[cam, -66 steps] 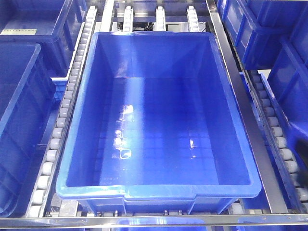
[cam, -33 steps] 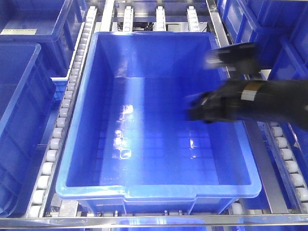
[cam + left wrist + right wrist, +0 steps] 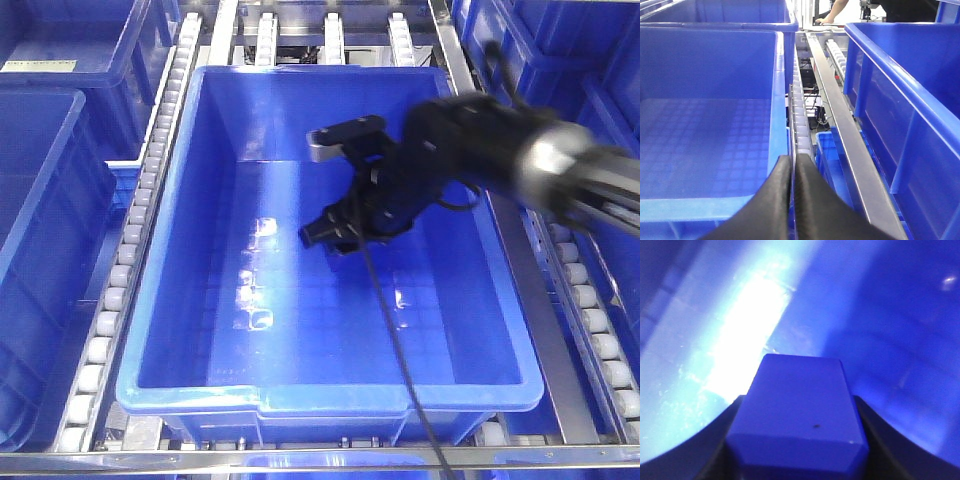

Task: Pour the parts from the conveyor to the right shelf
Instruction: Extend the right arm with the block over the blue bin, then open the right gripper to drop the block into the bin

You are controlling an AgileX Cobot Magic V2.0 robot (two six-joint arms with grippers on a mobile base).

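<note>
You see the right gripper (image 3: 325, 235) reaching from the right side into the large blue rectangular plastic bin (image 3: 160, 300), which sits on the conveyor of white rollers (image 3: 120, 270) between shiny metal rails (image 3: 520, 300). The black arm crosses the right wall of the bin and a thin black cable (image 3: 395, 350) hangs from it down over the front rim. In the right wrist view, a small blue box-shaped plastic block (image 3: 797, 412) sits between the two dark fingers (image 3: 722, 437), one on each side of it, so the fingers are clamped on the block. Beyond the fingertips you see only the glossy blue floor of the bin, with a strong white reflection of light to the left of the block. The floor has a moulded grid pattern and some bright spots.

The left gripper (image 3: 791, 165) has its two black fingers (image 3: 772, 200) pressed together with nothing between them. To the left of these fingers stands another large blue plastic bin (image 3: 775, 100); to the right runs a long steel rail (image 3: 840, 125), and past it a third blue plastic bin (image 3: 890, 90). Straight ahead of the fingertips a narrow line of white rollers goes away from you, with cables under it. Far behind, a person's arm (image 3: 832, 12) rests near the end of the line.

More blue bins surround the conveyor on both sides in the front view.
</note>
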